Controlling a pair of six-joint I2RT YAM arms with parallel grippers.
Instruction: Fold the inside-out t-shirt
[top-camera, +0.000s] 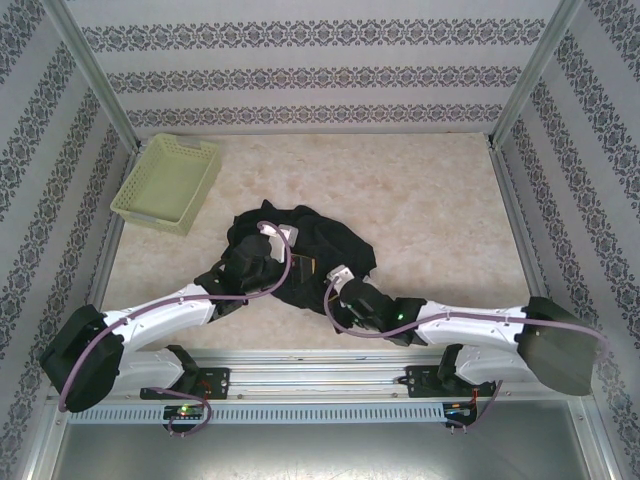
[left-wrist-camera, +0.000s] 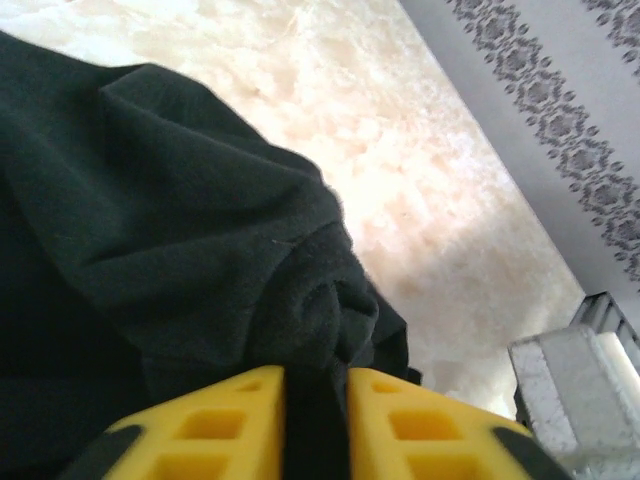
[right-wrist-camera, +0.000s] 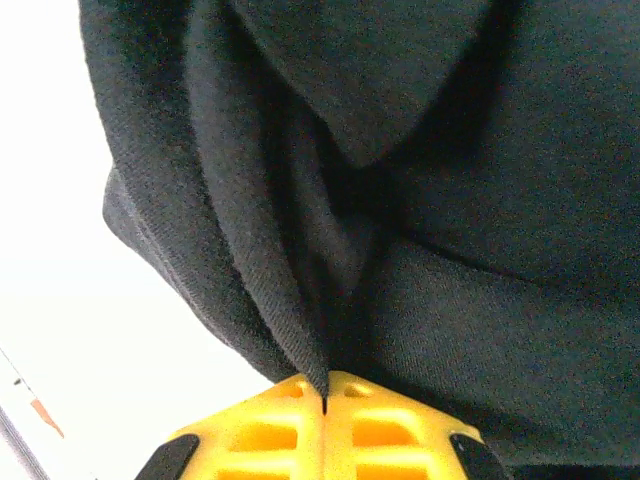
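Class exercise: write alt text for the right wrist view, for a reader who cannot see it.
The right tool is shut on a fold of the black t-shirt, whose crumpled fabric rises above it. Pale table shows at the left.

Right claw (right-wrist-camera: 325, 392) tight on t-shirt (right-wrist-camera: 460, 220)

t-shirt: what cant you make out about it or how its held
- Top external: the t-shirt is a crumpled heap; sleeves and collar lost in folds, both arms cover its near part.
- Left wrist: the left fingers are cut off by the bottom edge; cloth fills their gap, but whether they pinch it is unclear.
- Right wrist: the right fingers meet on a fold; which part of the shirt is too close to tell.
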